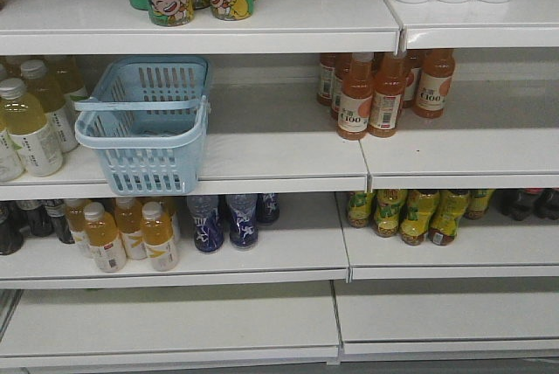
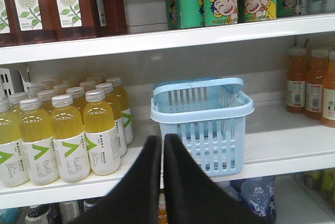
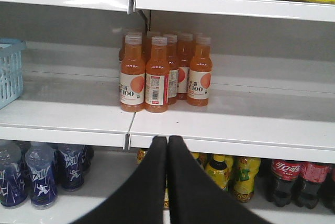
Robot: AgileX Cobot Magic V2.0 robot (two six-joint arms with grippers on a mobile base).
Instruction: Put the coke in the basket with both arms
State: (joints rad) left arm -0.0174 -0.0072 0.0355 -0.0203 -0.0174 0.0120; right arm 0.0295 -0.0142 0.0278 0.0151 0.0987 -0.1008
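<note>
1. Both the left gripper [image 2: 163, 144] and the right gripper [image 3: 167, 144] have fingers pressed together, clamping nothing.
2. One light blue basket [image 1: 153, 169] stands upright on the middle shelf [image 1: 262, 142], between yellow bottles [image 1: 35, 125] and orange bottles [image 1: 376, 94].

The front view faces the shelves [image 1: 288, 151] square-on from farther back, looking slightly down over four levels. The left wrist view sits closer, level with the basket [image 2: 201, 124] at the middle shelf's front edge, the left gripper [image 2: 162, 140] in its foreground. The right wrist view looks past the right gripper [image 3: 167, 140] at the orange bottles [image 3: 157, 72] further right, and the basket's edge shows at its left border.
</note>
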